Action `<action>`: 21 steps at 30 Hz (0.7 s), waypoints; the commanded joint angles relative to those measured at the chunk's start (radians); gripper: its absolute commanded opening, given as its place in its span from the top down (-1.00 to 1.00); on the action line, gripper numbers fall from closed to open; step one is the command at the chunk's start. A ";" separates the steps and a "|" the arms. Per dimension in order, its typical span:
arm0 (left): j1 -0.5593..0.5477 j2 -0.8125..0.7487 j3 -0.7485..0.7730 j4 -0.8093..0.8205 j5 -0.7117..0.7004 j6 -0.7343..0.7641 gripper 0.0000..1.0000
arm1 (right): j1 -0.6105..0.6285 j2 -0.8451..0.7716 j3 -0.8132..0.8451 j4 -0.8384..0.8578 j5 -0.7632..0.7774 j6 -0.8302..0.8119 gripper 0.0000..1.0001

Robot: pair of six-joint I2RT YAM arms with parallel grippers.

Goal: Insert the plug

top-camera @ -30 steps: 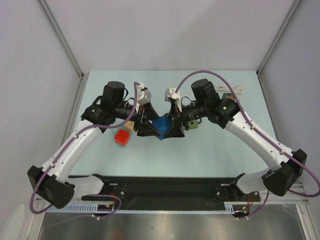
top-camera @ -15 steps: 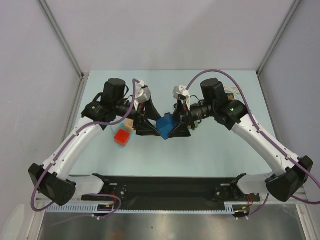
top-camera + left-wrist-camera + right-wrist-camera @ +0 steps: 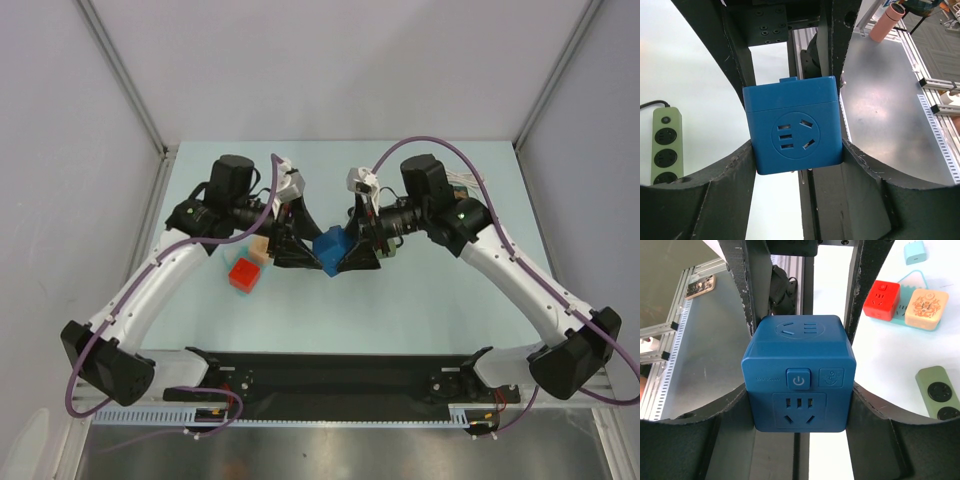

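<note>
A blue cube socket adapter [image 3: 329, 249] hangs above the table between both grippers. My left gripper [image 3: 300, 247] is shut on it from the left, and my right gripper [image 3: 352, 250] is shut on it from the right. In the left wrist view the cube [image 3: 792, 131] shows a socket face, and both fingers press its lower sides. In the right wrist view the cube [image 3: 799, 384] shows a power button and a socket, wedged between both fingers. A green power strip [image 3: 662, 147] lies on the table and also shows in the right wrist view [image 3: 940, 396].
A red cube [image 3: 244, 273] and a beige cube [image 3: 262, 249] lie left of the grippers; both also show in the right wrist view, red [image 3: 881, 300] and beige [image 3: 926, 307]. A small light-blue charger [image 3: 914, 252] lies beyond them. A white cable [image 3: 472, 181] lies at the back right.
The right arm shifted to the right and turned its wrist, and the blue cube moved slightly right and up with it. Both grippers stayed closed on the cube.
</note>
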 commanded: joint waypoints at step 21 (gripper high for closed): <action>-0.016 0.026 0.047 0.007 0.019 0.048 0.99 | 0.006 0.077 0.041 0.115 0.000 0.030 -0.36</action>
